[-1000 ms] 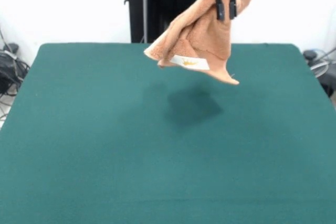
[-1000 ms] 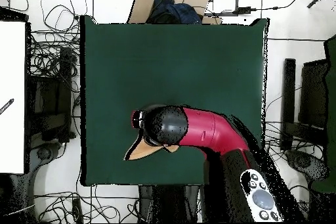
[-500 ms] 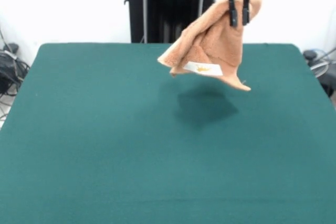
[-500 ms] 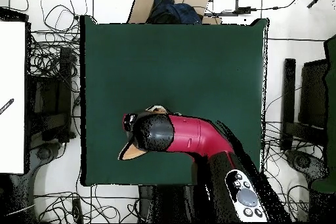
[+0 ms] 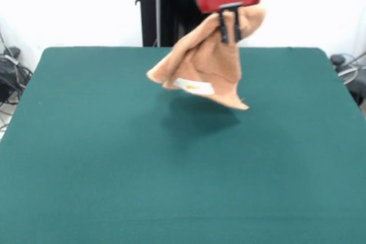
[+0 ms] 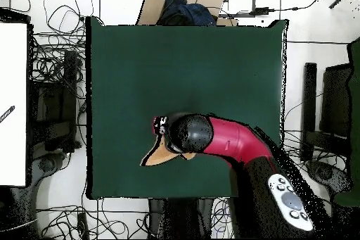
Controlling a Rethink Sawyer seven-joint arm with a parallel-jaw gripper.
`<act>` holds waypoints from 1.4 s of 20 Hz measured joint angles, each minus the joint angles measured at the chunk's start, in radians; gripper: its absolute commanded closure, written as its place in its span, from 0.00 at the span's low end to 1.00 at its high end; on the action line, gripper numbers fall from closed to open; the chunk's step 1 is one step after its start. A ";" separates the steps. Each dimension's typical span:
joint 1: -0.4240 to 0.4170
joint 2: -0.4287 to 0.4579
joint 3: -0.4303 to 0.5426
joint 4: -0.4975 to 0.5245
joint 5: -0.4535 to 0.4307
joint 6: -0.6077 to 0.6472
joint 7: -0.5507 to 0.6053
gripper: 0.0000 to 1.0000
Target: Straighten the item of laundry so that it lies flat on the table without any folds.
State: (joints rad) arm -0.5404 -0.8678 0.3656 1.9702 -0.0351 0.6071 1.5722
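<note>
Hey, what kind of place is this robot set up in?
Probably a robotics lab or test room. A red arm's gripper holds a towel above a green cloth-topped table, with tangled cables on the floor around it.

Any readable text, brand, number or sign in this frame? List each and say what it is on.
None can be read.
White label on the towel held by the gripper: a small orange mark, too blurred to read.
Grey panel with round buttons on the arm, overhead view: no legible marking.
</note>
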 measured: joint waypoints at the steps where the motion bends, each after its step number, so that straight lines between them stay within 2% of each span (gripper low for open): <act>1: -0.024 0.016 0.000 -0.017 -0.013 0.015 0.000 1.00; 8: -0.077 0.068 0.002 -0.052 -0.044 0.028 0.000 1.00; 17: -0.081 0.092 0.014 -0.053 -0.065 0.027 0.000 1.00; 20: -0.076 0.115 0.019 -0.045 -0.065 -0.011 0.000 1.00; 28: 0.068 0.115 -0.001 0.034 -0.064 -0.240 0.001 1.00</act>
State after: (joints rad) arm -0.4720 -0.7523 0.3649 2.0038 -0.0994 0.3674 1.5737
